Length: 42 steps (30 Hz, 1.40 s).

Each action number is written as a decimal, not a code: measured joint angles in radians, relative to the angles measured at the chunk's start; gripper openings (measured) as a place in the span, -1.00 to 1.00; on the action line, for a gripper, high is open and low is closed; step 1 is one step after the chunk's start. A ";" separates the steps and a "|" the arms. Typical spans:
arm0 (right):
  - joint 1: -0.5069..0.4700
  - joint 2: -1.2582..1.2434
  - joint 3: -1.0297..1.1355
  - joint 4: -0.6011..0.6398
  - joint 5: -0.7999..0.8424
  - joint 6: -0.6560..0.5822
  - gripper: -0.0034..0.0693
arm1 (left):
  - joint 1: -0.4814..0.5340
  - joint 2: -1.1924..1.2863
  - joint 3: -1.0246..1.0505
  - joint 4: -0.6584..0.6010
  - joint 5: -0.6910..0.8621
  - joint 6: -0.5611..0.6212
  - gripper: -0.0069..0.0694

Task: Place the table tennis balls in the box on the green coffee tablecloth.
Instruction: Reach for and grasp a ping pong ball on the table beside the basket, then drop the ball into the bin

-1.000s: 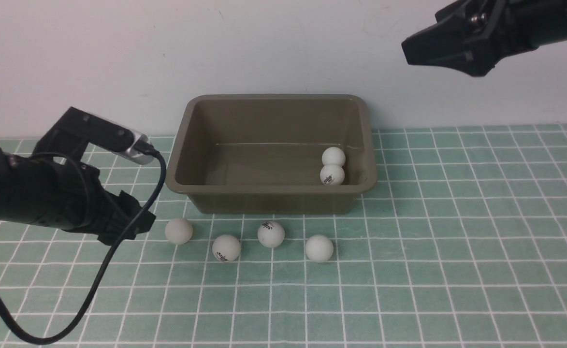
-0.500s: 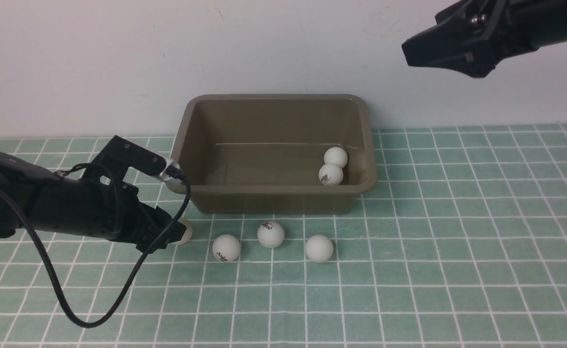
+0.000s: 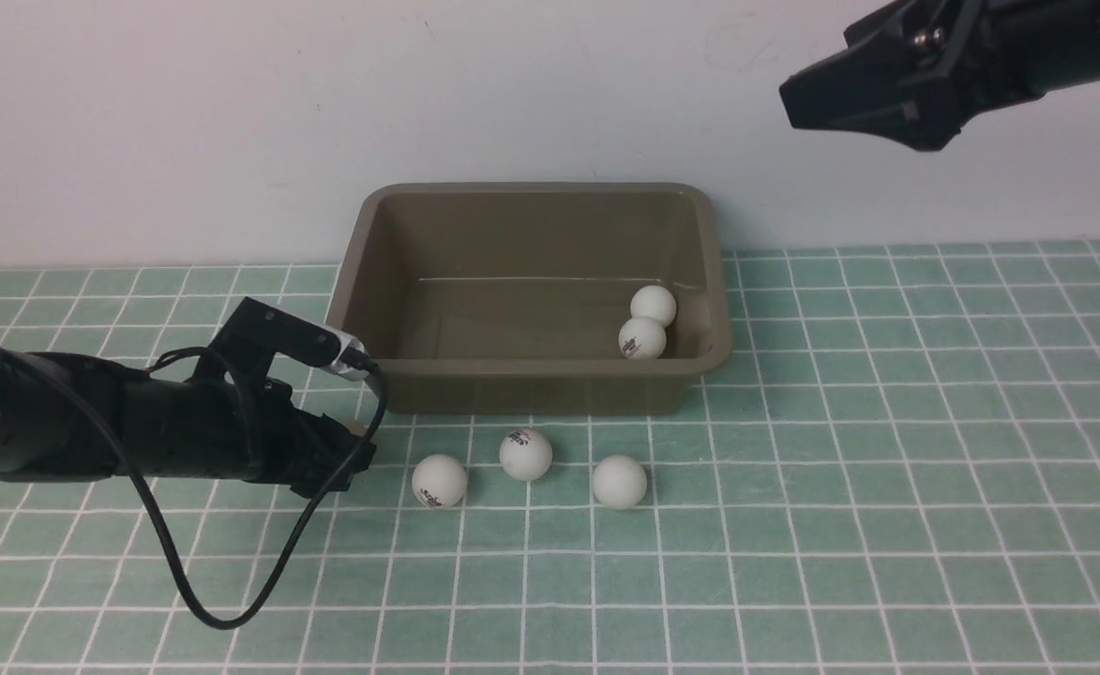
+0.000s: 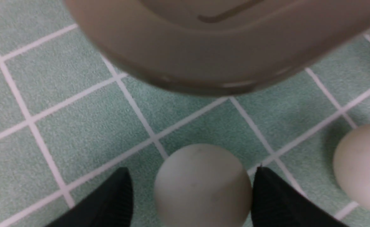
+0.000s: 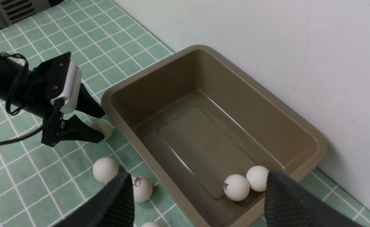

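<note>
The olive-brown box [image 3: 531, 386] stands at the back of the green coffee tablecloth [image 3: 887, 469] and holds two table tennis balls [image 3: 653, 305] [image 3: 642, 338] at its right end. Three more balls [image 3: 439, 481] [image 3: 525, 454] [image 3: 619, 482] lie on the cloth in front of it. My left gripper [image 3: 339, 459] is low on the cloth, open around a fourth ball [image 4: 202, 184]. One finger [image 4: 276, 201] touches this ball, and the other [image 4: 115, 198] stands a little off it. My right gripper [image 3: 850, 94] hangs open and holds nothing, high above the box's right end.
A white wall [image 3: 231, 112] rises right behind the box. The left arm's black cable [image 3: 212, 614] loops down over the cloth at the front left. In the left wrist view the box's near corner [image 4: 203, 63] is just beyond the ball.
My left arm has come down and moved right, bringing its fingers around the leftmost ball on the cloth. The right arm has not moved.
</note>
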 joint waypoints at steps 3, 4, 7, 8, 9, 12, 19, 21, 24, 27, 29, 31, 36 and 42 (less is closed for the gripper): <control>0.000 0.000 0.000 0.000 0.000 0.000 0.48 | -0.001 0.011 0.000 -0.035 -0.009 0.019 0.09; 0.000 0.000 0.000 0.000 0.000 0.000 0.48 | -0.001 0.011 0.000 -0.039 -0.009 0.020 0.08; 0.000 0.000 0.000 0.000 0.000 0.000 0.48 | -0.001 -0.011 0.000 -0.023 -0.011 0.015 0.09; 0.000 0.000 0.000 0.000 0.000 0.000 0.48 | -0.001 -0.026 0.000 -0.002 -0.013 0.003 0.09; 0.000 0.000 0.000 0.000 0.000 0.000 0.48 | -0.001 -0.041 0.000 0.014 -0.014 -0.011 0.09; 0.000 0.000 0.000 0.000 0.000 0.000 0.47 | -0.001 -0.112 0.000 0.134 -0.037 -0.122 0.09; 0.000 0.000 0.000 -0.004 0.001 0.000 0.41 | -0.001 -0.263 0.000 0.522 0.003 -0.589 0.09; 0.000 0.000 0.000 -0.004 0.001 0.000 0.40 | -0.001 -0.283 0.000 0.591 0.035 -0.664 0.09; 0.000 0.000 0.000 -0.005 0.001 0.000 0.39 | -0.001 -0.318 -0.009 0.642 0.100 -0.721 0.09; -0.001 0.000 0.000 -0.005 0.001 0.000 0.39 | -0.001 -0.321 -0.072 0.563 0.125 -0.638 0.09; -0.001 0.000 0.000 -0.005 0.001 0.000 0.39 | -0.001 -0.302 -0.123 0.438 0.125 -0.548 0.09; -0.001 0.001 0.000 -0.005 0.001 0.000 0.39 | -0.001 -0.282 -0.157 0.374 0.125 -0.466 0.09; -0.001 0.001 0.000 -0.005 -0.004 0.000 0.39 | -0.001 -0.088 -0.345 0.093 0.198 -0.186 0.09; -0.001 0.002 0.000 -0.005 -0.027 0.000 0.39 | -0.002 0.121 -0.531 0.267 0.305 -0.426 0.24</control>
